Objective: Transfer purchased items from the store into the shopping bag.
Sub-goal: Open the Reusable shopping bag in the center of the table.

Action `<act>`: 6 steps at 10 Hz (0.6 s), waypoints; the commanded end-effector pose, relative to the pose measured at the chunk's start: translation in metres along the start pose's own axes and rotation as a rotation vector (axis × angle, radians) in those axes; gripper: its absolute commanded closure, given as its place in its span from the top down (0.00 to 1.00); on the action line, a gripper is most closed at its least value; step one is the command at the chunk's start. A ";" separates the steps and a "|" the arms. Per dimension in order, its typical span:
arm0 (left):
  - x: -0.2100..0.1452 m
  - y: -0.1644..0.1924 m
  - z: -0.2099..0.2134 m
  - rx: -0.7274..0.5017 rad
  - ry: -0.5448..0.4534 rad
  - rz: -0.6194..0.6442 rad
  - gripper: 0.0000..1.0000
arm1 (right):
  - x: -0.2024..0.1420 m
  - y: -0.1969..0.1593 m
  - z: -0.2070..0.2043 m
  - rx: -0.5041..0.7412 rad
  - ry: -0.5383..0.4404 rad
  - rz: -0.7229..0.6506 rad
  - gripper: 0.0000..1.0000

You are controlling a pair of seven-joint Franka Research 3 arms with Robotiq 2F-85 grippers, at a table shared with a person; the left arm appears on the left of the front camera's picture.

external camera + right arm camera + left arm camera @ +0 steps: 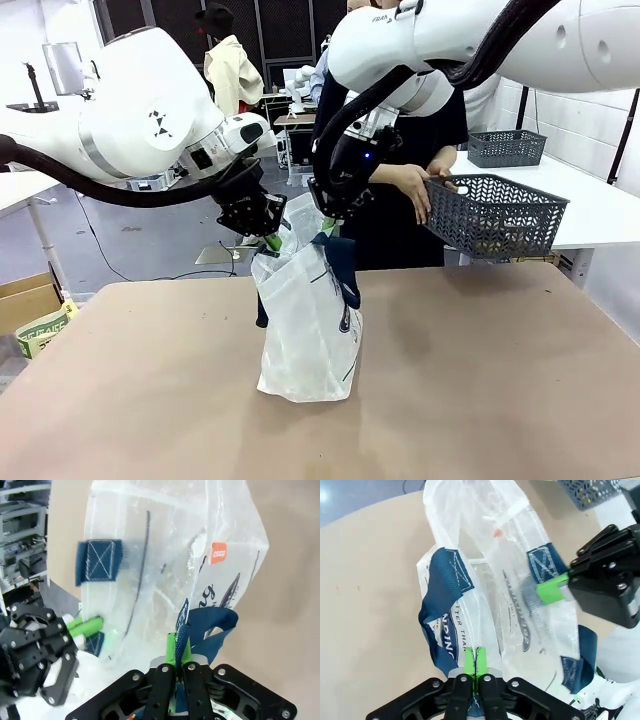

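1. My left gripper [476, 656] is pinched shut, its green pads meeting on the clear plastic rim of the shopping bag [310, 320], just beside a navy strap [451, 572].
2. My right gripper [179, 649] is clamped just as narrowly on the opposite side, with the other navy strap and the rim caught between its pads.
3. Between the two pinches the bag hangs upright with its base on the worktop [150, 400], near the middle and somewhat toward the far edge. Its mouth is still slack and narrow between my grippers.
4. The store basket [495, 215] is off the worktop, held by the person's hand [412, 185] above the far right edge. It is to the side of the bag's mouth, not over it. The lattice hides too much for me to make out what lies inside.
5. I judge the step to be gripping the rim to pull the bag open for loading, and I see no goods in the bag yet.
6. Next, I should hold both pinches firm and pull the mouth wide, then keep it level while goods come across from the basket. If either grip slackens, the thin plastic may slip or the mouth may fold shut.
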State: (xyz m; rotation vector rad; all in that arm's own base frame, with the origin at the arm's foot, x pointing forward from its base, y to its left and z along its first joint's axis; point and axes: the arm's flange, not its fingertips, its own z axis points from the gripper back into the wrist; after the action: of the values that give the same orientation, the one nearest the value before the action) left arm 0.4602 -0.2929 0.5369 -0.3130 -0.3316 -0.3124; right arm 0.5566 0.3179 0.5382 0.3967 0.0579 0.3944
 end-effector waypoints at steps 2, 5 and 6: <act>-0.022 0.027 0.009 0.033 -0.040 0.021 0.00 | -0.028 -0.013 0.013 -0.126 0.063 0.130 0.00; -0.033 0.048 0.016 0.079 -0.060 0.085 0.00 | -0.041 -0.029 0.022 -0.233 0.127 0.210 0.00; -0.036 0.057 0.020 0.100 -0.064 0.093 0.00 | -0.043 -0.038 0.028 -0.264 0.119 0.244 0.00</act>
State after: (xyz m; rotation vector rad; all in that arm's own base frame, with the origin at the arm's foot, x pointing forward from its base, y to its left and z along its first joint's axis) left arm 0.4481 -0.2363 0.5292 -0.2717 -0.3686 -0.2225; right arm 0.5367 0.2756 0.5524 0.1555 0.0915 0.6182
